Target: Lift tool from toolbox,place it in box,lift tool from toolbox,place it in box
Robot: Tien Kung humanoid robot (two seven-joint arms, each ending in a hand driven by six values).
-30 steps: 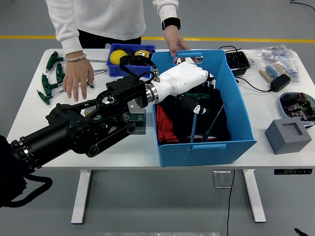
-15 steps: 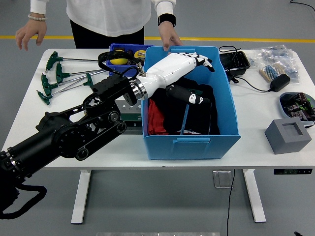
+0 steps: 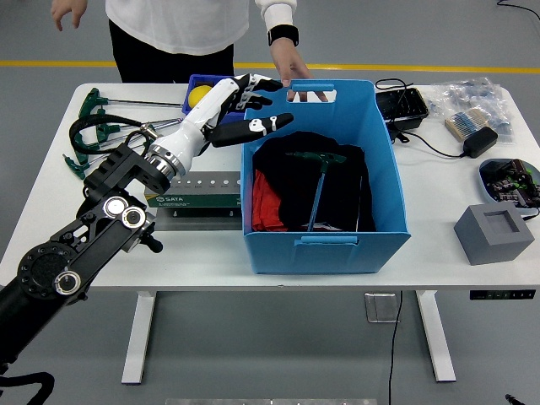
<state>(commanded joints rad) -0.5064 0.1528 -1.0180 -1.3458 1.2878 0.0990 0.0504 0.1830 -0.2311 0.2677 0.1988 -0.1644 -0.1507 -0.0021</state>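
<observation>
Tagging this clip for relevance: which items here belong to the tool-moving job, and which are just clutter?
Job items:
left robot hand, open
blue box
T-handle tool lying in it
T-handle tools at the table's left
green toolbox

Lying about:
grey block
power adapter
bagged parts

tool (image 3: 316,181) lies in box (image 3: 325,253); toolbox (image 3: 196,201) left of it.

Blue box (image 3: 325,240): open-topped, upright on the table, holding dark and red cloth. One green T-handle tool (image 3: 318,179) lies inside on the dark cloth, handle toward the far wall, shaft (image 3: 315,201) running toward the near wall. Further green T-handle tools (image 3: 91,133) lie at the table's left end.
</observation>
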